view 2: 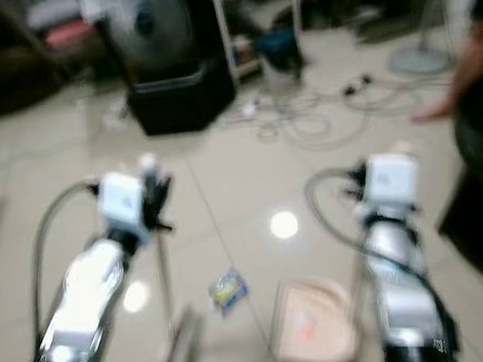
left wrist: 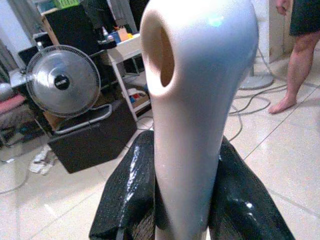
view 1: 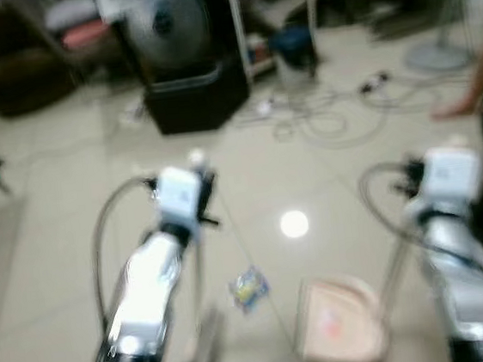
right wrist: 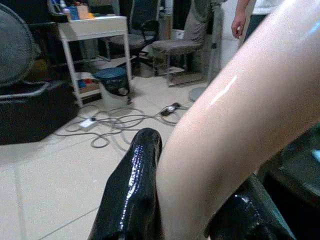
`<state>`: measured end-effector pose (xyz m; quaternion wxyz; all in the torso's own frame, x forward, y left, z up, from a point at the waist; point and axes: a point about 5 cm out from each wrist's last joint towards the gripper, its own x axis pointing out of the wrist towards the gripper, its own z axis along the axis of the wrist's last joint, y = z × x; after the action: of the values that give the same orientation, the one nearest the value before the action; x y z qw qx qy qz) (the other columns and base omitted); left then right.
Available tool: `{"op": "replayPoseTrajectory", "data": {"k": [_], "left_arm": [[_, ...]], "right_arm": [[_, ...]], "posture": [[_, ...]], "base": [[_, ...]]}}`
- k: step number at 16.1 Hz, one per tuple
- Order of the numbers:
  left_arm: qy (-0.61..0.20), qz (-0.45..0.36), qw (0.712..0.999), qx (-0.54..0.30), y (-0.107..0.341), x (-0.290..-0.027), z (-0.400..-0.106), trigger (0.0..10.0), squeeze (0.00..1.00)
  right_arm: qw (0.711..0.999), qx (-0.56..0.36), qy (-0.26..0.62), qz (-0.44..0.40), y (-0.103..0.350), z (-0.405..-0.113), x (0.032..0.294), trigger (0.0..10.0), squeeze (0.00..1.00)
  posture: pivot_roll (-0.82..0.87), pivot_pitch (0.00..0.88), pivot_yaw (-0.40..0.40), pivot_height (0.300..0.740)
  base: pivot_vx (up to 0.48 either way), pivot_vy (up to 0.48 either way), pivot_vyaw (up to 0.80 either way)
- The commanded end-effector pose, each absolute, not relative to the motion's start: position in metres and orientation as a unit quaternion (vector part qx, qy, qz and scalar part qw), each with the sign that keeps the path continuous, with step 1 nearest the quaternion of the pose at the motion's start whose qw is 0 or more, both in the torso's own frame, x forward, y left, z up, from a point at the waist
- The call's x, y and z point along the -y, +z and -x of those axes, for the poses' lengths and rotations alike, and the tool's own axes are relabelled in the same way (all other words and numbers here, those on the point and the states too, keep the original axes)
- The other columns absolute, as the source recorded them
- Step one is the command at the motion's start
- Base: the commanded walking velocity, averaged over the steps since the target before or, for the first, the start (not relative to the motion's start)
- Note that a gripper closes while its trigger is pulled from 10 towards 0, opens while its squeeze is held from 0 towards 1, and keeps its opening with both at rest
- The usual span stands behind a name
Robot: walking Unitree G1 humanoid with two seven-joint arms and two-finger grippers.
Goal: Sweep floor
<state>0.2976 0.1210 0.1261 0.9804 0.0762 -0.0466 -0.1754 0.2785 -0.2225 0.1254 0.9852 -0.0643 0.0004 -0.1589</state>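
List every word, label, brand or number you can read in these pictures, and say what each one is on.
No text can be read anywhere.
Fan: a dark badge at the hub, too small to read.
Wrapper on the floor: blue and yellow print, too blurred to read.
Items on the white desk: coloured packaging, lettering too small to make out.
Broom handle and dustpan: no marking visible.

Blurred tiled floor (view 2: 65,148), blue wrapper (view 2: 227,290) beside pink dustpan (view 2: 313,329), cables (view 2: 313,121)
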Motion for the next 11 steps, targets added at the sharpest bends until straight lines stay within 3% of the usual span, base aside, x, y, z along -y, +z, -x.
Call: {"op": "replayPoseTrajectory", "data": {"k": [1, 11], "left_arm": [[-0.159, -0.089, 0.981, 0.065, 0.1345, -0.1312, -0.3013, 10.0, 0.00], [-0.157, -0.089, 0.981, 0.066, 0.1341, -0.1318, -0.3027, 10.0, 0.00]], "right_arm": [[0.987, 0.025, -0.147, 0.062, 0.1346, -0.2824, 0.2136, 10.0, 0.00], [0.986, 0.023, -0.145, 0.076, 0.1322, -0.2814, 0.2111, 10.0, 0.00]], "posture": [[-0.03, 0.035, 0.121, 0.740], [-0.03, 0.043, 0.127, 0.740]], "base": [[0.382, 0.000, 0.00], [0.385, 0.000, 0.00]]}}
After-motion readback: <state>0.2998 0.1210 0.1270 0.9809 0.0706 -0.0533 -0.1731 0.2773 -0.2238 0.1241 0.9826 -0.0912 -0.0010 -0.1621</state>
